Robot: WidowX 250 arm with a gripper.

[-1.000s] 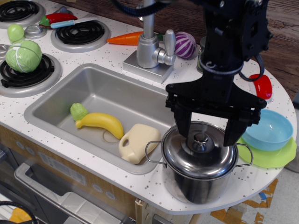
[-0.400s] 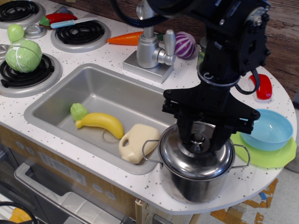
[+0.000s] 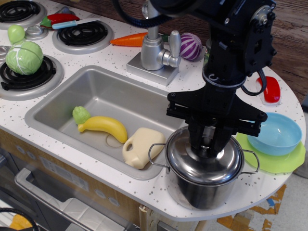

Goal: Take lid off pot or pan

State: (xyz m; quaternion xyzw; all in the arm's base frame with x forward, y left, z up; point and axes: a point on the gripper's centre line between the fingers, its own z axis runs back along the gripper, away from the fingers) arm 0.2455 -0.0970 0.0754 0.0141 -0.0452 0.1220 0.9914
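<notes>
The shiny steel pot [image 3: 202,192] stands on the counter's front right edge, beside the sink. Its wire loop handles stick out left and right. The domed steel lid [image 3: 204,166] sits on the pot and covers it fully. My black gripper [image 3: 208,146] comes straight down over the lid's centre. Its fingers [image 3: 197,139] are drawn together around the lid's knob, which is hidden between them. The lid rests level on the pot's rim.
The sink [image 3: 57,103] to the left holds a banana [image 3: 103,126], a small green vegetable [image 3: 81,114] and a cream jug-shaped toy [image 3: 141,147]. A light-blue bowl [image 3: 276,134] on a green plate [image 3: 284,162] stands close on the right. The faucet [image 3: 155,48] is behind.
My gripper came down over the lid with its fingers spread, then closed them on the knob. The pot shifted slightly. The lid stays on the pot.
</notes>
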